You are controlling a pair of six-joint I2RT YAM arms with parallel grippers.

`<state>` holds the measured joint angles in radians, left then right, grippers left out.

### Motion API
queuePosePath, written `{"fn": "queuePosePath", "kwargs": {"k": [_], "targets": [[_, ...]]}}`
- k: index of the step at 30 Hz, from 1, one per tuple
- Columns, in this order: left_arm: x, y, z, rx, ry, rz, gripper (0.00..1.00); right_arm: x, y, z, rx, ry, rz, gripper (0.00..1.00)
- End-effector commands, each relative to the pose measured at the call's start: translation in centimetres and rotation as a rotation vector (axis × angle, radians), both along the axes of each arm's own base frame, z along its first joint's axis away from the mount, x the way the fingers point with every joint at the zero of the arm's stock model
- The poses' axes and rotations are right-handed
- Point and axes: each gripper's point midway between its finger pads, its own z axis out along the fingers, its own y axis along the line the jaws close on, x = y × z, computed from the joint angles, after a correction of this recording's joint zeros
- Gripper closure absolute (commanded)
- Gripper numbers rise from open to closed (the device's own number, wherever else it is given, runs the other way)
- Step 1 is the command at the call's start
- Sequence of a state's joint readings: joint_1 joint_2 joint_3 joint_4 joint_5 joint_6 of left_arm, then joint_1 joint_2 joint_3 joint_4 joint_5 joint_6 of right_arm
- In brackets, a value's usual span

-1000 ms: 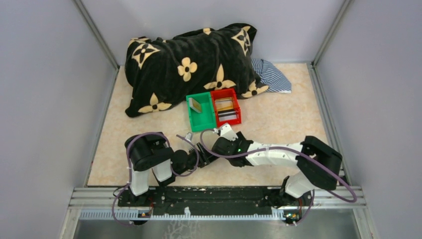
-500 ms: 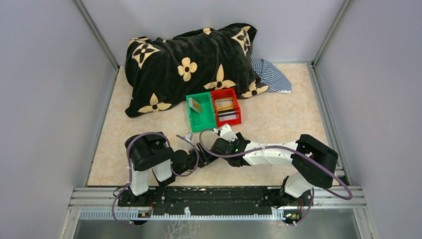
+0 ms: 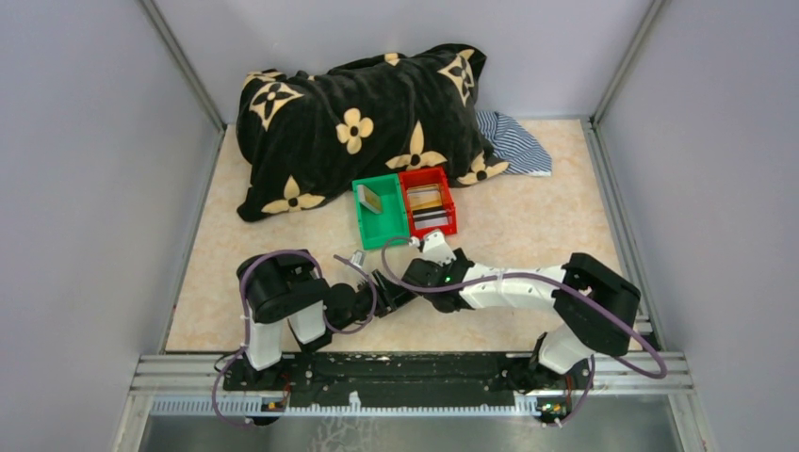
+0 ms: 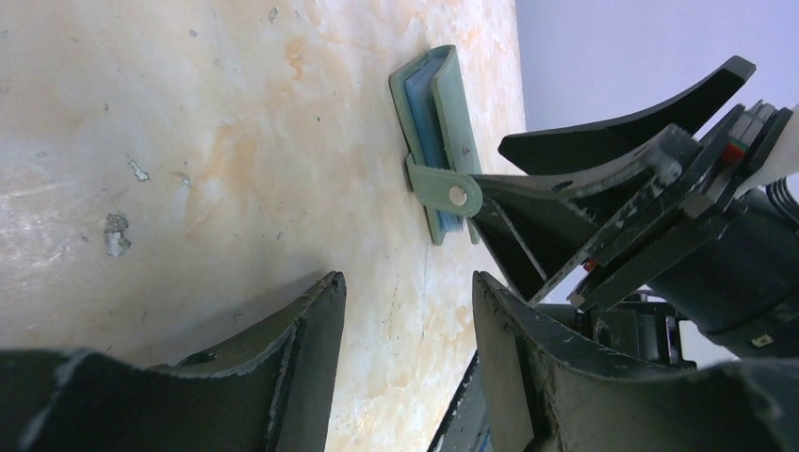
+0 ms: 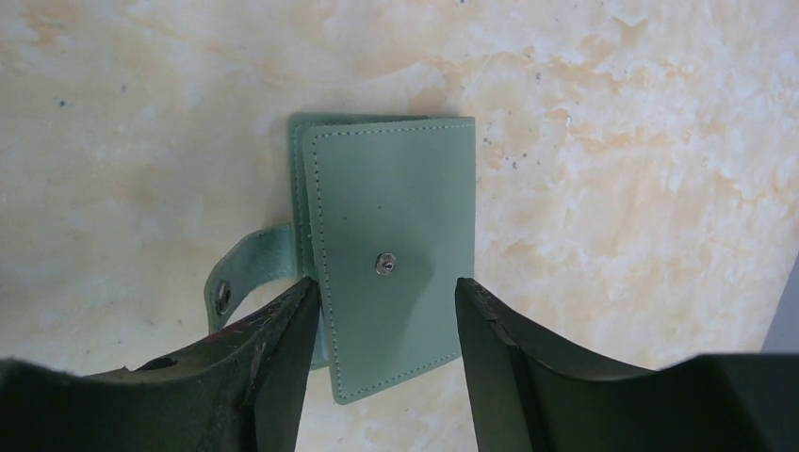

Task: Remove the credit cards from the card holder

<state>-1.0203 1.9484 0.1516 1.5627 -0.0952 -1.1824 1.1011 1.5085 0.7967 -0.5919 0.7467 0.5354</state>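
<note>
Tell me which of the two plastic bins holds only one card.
The green bin, the left one of the pair: a single tan card leans inside it. The red bin beside it holds several cards, tan and dark.

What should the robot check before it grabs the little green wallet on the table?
1. Small flat grey-green card holder lies flat on the marbled beige table: ok.
2. Right gripper is open, with the holder between its fingers: ok.
3. Snap strap is undone and sticks out at the side: ok.
4. Holder is opened up so cards can slide out: not ok, it is folded shut.
5. Credit cards left inside: cannot tell, none show.
6. Left gripper is open and empty, ready to help: ok.
</note>
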Motion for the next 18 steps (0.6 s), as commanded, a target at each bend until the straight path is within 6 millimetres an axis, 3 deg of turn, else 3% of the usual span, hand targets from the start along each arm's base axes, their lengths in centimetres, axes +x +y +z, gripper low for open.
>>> {"fn": "queuePosePath", "kwargs": {"k": [1, 7, 18], "targets": [[-0.4, 1.0, 1.5, -0.049, -0.090, -0.005, 0.40, 1.5, -0.9, 2.7, 0.056, -0.071, -0.108, 0.45], [-0.4, 0.8, 1.3, -0.049, -0.086, -0.009, 0.41, 2.2, -2.1, 4.2, 0.153, -0.091, -0.165, 0.48], [-0.2, 0.7, 1.2, -0.050, -0.081, -0.011, 0.41, 3.1, -4.8, 3.4, 0.184, -0.049, -0.243, 0.57]]}}
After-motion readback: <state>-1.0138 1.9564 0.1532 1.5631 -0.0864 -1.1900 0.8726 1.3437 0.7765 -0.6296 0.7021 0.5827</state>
